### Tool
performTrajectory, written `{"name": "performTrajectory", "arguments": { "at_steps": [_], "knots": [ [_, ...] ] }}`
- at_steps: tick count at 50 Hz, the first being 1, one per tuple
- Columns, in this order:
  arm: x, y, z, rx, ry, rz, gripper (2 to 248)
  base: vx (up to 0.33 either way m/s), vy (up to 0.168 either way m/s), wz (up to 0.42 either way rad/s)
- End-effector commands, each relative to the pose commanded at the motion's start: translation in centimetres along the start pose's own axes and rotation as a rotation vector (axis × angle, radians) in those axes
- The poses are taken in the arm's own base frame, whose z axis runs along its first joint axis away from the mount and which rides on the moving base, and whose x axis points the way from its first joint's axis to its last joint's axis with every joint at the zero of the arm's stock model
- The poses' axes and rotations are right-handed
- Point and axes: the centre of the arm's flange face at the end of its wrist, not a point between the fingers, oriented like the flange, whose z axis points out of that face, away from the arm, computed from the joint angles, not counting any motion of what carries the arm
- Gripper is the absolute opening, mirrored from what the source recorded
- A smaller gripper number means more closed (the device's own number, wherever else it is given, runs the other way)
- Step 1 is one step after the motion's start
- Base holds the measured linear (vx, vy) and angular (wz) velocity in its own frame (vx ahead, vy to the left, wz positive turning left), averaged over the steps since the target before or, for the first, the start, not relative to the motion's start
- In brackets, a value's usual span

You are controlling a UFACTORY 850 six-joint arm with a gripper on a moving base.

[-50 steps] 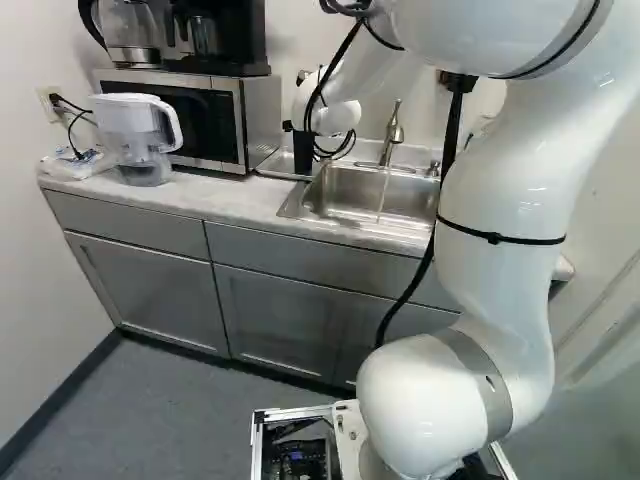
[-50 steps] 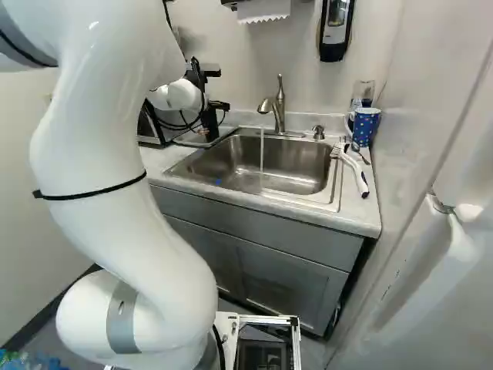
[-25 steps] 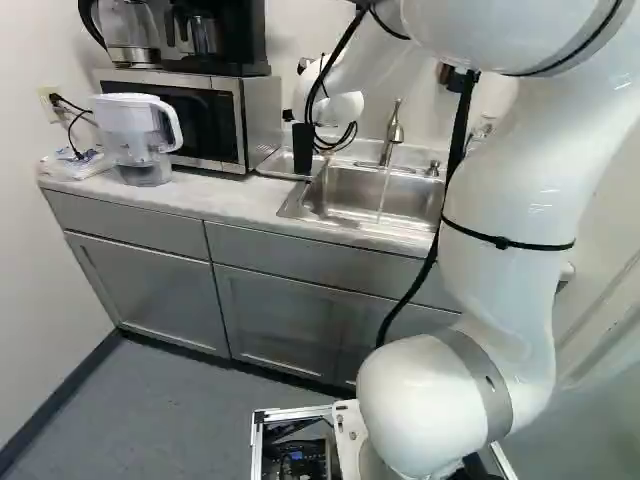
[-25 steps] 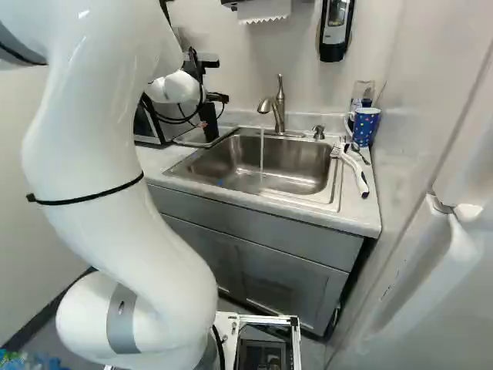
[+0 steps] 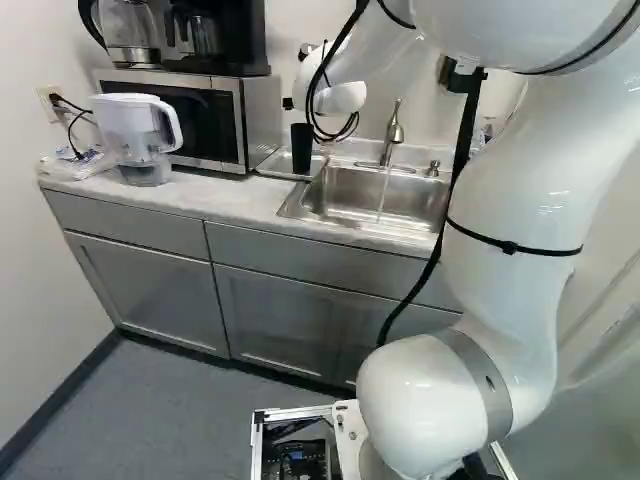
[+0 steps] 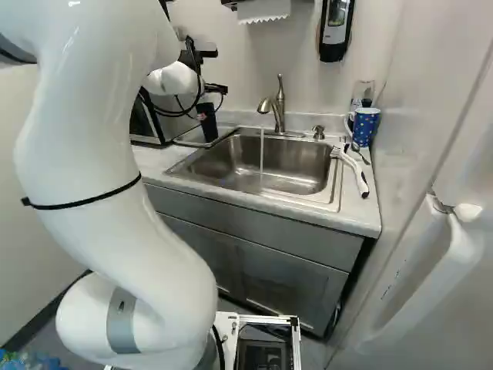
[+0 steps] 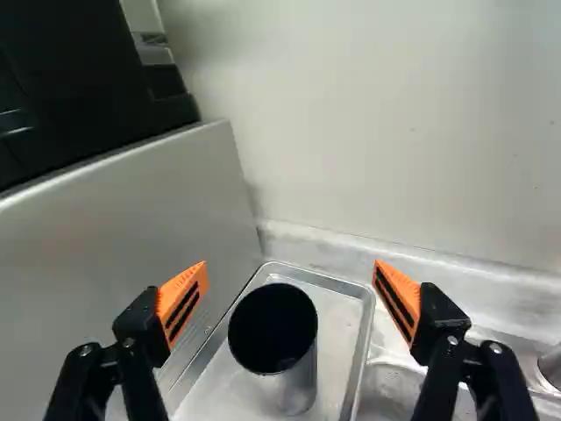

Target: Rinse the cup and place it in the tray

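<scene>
A pale countertop (image 5: 215, 200) runs along the wall here, grey cabinets (image 5: 130, 280) below it, and the stainless sink (image 6: 304, 179) has the tap (image 6: 279, 104) running, a thin stream of water (image 6: 262, 158) dropping straight into the basin! Over to the action: the dark cup (image 7: 300, 381) is standing upright in the metal tray (image 7: 337, 324), mouth up, between the microwave (image 5: 262, 115) and the sink. And look at the gripper (image 6: 219, 72), poised above the cup with its two fingers spread wide, orange pads (image 7: 182, 303) facing each other and nothing held. In the wrist view the cup lies ahead, in the span between those fingers, with both pads clear of it. Across the sink, the handled brush (image 6: 354, 171) rests by the basin's edge, and behind it stands the blue dotted mug (image 6: 365, 127). At the left of the left base view, a clear pitcher (image 5: 140, 135) sits in front of the microwave, a coffee maker (image 5: 235, 35) up on top.
</scene>
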Motion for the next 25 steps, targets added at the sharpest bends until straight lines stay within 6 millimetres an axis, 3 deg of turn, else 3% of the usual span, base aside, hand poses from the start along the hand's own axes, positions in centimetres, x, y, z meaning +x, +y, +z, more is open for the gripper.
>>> {"name": "performTrajectory", "arguments": {
  "at_steps": [10, 25],
  "knots": [
    [1.1, 0.1, -0.4, -0.002, 0.020, 0.001, 247, 0.000, 0.000, 0.000],
    [1.3, 2.1, -1.6, -0.034, 0.025, 0.008, 247, 0.000, 0.000, 0.000]
  ]
}}
